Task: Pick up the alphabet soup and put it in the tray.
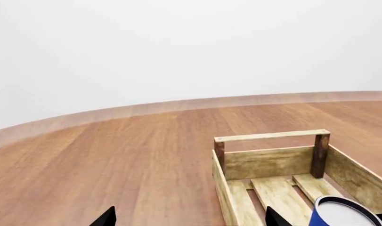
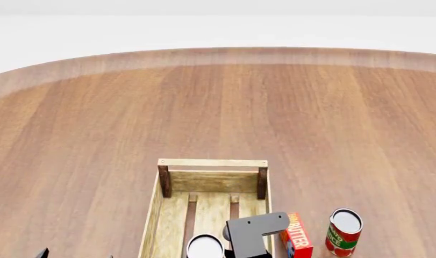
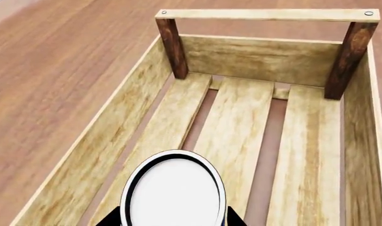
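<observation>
We see our right gripper (image 3: 173, 220) holding the alphabet soup (image 3: 173, 197) inside the walls of the tray (image 3: 84, 155): in the right wrist view the can's pale white-grey top fills the foreground, with 2 dark fingertips hugging its sides, so the jaws are narrowed around the can. The can sits over the slatted floor near the tray's close end; we cannot tell whether its base already touches the slats. To finish well, we judge that we should lower straight down until the can rests flat on a slat, not astride a gap, then widen the jaws slowly and lift clear without nudging the can or the side wall. From the head view, the arm's grey bracket hangs over the tray's right wall, so a sideways exit could catch it. Our left gripper (image 1: 187, 217) shows only 2 dark fingertips set well apart, so it is wide and holding nothing, hovering beside the tray. The surface is a large round wooden table (image 2: 95, 118) with warm brown grain and a paler rim. Just right of the tray stand a red butter box (image 2: 297, 236) and a red and green can (image 2: 344, 232). Beyond the table the room is a plain, featureless white.
</observation>
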Controlling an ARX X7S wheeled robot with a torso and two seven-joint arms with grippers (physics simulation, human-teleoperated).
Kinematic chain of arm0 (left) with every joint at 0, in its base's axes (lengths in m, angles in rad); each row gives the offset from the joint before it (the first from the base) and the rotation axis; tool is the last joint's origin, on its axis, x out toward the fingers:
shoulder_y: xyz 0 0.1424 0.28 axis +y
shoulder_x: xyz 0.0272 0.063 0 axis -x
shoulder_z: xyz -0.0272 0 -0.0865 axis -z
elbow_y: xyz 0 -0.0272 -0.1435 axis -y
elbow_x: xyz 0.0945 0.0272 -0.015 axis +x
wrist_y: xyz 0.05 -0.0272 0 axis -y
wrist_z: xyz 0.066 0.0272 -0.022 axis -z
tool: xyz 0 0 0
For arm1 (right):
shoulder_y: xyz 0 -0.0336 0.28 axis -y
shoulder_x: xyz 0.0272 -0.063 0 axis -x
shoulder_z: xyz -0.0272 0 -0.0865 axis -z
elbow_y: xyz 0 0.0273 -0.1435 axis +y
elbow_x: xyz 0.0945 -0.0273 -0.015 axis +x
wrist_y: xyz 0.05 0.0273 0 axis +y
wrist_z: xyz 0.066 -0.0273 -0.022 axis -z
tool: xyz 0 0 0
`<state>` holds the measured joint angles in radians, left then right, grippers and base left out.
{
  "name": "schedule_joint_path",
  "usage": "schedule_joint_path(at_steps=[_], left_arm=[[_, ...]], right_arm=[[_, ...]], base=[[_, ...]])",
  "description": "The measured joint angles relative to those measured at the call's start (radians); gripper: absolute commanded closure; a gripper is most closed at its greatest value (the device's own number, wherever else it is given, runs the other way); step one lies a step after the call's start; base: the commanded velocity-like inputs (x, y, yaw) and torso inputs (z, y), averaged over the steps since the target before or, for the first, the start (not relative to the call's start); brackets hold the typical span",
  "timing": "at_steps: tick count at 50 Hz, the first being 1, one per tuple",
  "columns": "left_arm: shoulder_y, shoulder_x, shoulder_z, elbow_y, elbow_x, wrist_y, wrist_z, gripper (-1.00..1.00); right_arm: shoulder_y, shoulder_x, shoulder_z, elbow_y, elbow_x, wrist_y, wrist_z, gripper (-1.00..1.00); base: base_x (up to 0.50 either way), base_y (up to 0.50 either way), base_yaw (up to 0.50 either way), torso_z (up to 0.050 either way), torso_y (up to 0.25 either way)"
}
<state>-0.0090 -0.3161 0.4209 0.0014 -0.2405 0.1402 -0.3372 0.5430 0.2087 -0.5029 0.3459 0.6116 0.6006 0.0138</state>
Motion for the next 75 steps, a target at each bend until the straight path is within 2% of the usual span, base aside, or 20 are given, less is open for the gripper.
schedule_joint_path(at_steps=[22, 23, 50, 75], left_arm=[[-0.004, -0.002, 0.006, -0.002, -0.001, 0.001, -0.005, -1.00], [-0.004, -0.002, 0.007, -0.002, -0.001, 0.001, -0.005, -1.00], [-0.004, -0.007, 0.013, -0.002, -0.004, 0.004, -0.010, -1.00], [-0.007, -0.013, 0.011, 0.003, -0.007, 0.006, -0.021, -1.00]], right_arm=[[0.003, -0.002, -0.008, 0.015, 0.003, -0.008, -0.001, 1.00], [0.003, -0.002, -0.009, 0.016, 0.003, -0.009, -0.001, -1.00], [0.008, 0.006, -0.001, -0.026, 0.018, 0.004, 0.005, -1.00], [-0.112, 0.106, 0.078, -0.437, 0.131, 0.072, 0.135, -1.00]], base=[[0.00, 0.00, 0.00, 0.000, 0.000], [0.00, 0.00, 0.00, 0.000, 0.000], [0.00, 0.00, 0.00, 0.000, 0.000], [0.00, 0.00, 0.00, 0.000, 0.000]])
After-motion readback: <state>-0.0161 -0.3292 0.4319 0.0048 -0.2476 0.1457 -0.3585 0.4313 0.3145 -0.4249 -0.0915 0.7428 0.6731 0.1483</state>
